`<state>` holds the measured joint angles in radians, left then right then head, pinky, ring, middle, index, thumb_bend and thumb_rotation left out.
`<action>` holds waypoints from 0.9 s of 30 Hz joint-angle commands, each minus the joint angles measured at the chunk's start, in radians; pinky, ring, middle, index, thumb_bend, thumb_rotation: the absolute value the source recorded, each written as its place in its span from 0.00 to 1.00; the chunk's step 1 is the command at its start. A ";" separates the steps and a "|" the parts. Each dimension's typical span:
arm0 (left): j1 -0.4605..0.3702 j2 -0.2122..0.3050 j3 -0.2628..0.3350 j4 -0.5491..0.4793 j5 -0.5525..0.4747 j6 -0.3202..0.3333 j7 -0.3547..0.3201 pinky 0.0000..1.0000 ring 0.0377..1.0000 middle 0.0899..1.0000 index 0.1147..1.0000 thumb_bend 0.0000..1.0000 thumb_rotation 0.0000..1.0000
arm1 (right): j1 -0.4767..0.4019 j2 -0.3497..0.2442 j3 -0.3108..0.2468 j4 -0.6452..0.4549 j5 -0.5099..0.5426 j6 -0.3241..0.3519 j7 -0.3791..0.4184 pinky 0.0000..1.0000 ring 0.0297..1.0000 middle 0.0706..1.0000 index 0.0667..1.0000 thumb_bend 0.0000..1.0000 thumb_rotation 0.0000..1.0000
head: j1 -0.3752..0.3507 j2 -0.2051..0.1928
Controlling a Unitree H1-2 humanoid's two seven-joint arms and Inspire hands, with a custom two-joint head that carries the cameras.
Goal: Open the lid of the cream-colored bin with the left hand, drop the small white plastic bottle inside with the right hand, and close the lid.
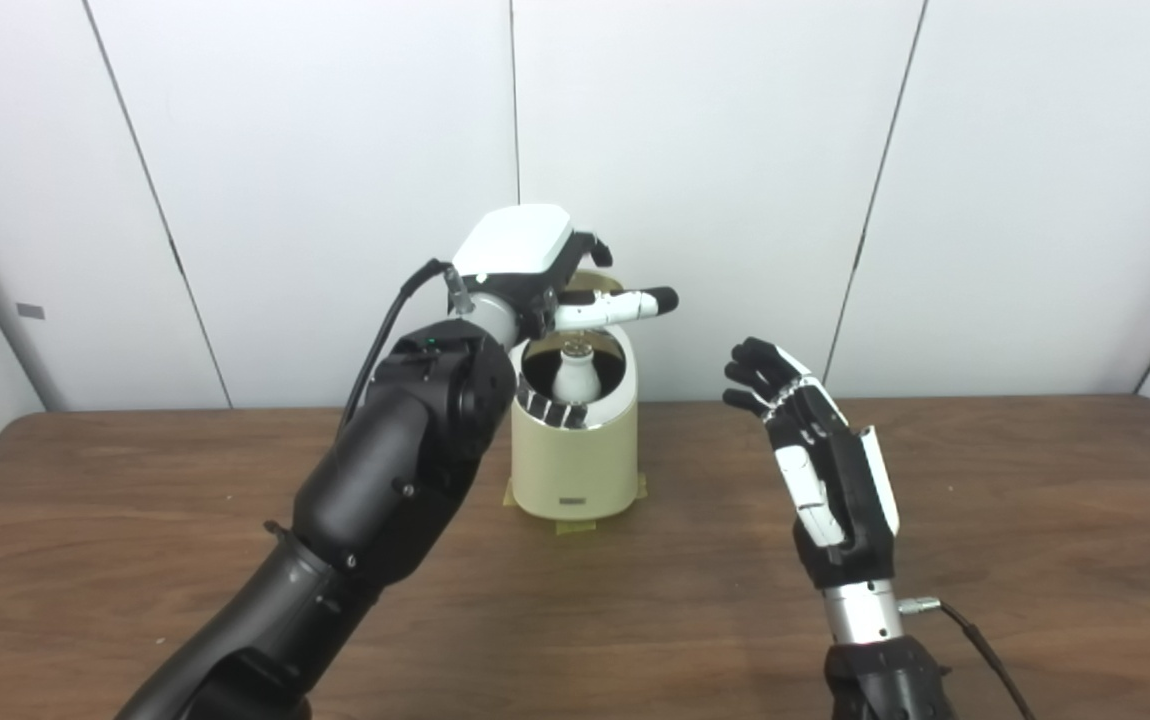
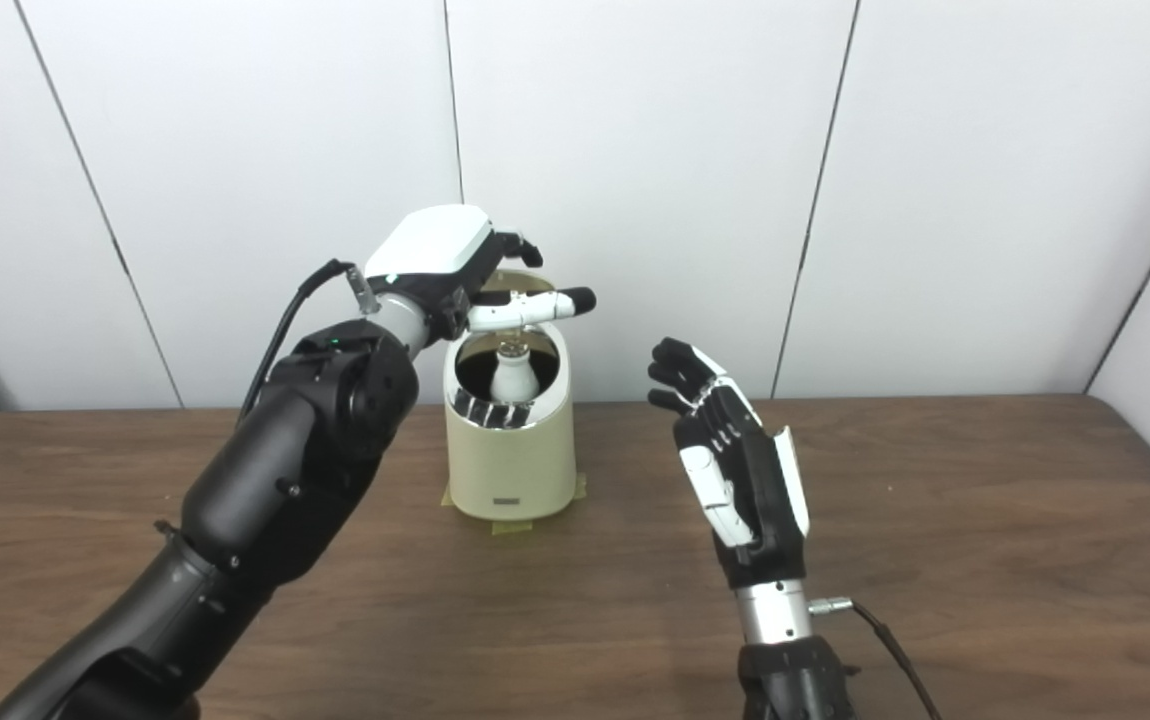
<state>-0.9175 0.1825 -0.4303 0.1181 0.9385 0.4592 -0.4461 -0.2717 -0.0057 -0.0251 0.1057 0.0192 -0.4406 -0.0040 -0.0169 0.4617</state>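
The cream-colored bin (image 1: 575, 460) stands at the back middle of the table with its lid (image 1: 590, 283) tipped up and back. My left hand (image 1: 525, 255) is above the bin's mouth, its fingers hooked over the raised lid's edge and its thumb (image 1: 625, 305) sticking out to the right. The small white plastic bottle (image 1: 575, 375) stands upright inside the bin, seen through the opening. My right hand (image 1: 820, 460) is raised to the right of the bin, apart from it, fingers spread and holding nothing.
The bin sits on yellowish tape (image 1: 575, 525) stuck to the brown wooden table (image 1: 1035, 500). White wall panels stand close behind the bin. A cable (image 1: 975, 635) trails from my right wrist.
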 commanded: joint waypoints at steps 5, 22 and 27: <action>-0.012 0.003 0.010 -0.083 0.049 0.008 0.012 1.00 0.97 0.89 0.80 0.84 1.00 | -0.039 0.008 -0.006 -0.033 0.022 -0.029 0.018 0.75 0.80 0.81 0.79 0.29 0.75 | -0.001 0.001; 0.080 0.005 0.010 -0.150 0.074 0.004 0.008 1.00 0.97 0.83 0.77 0.84 1.00 | -0.033 0.008 -0.012 -0.046 0.021 -0.029 0.015 0.75 0.80 0.80 0.78 0.29 0.73 | -0.005 0.024; 0.107 0.003 0.003 -0.178 0.087 -0.008 0.011 1.00 0.95 0.79 0.76 0.84 1.00 | -0.032 0.004 -0.013 -0.057 0.008 -0.029 0.008 0.74 0.80 0.80 0.78 0.30 0.74 | -0.006 0.034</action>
<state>-0.7720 0.1811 -0.4342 -0.0217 1.0030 0.4575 -0.4499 -0.2712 -0.0026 -0.0319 0.0925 0.0337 -0.4405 0.0050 -0.0215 0.4939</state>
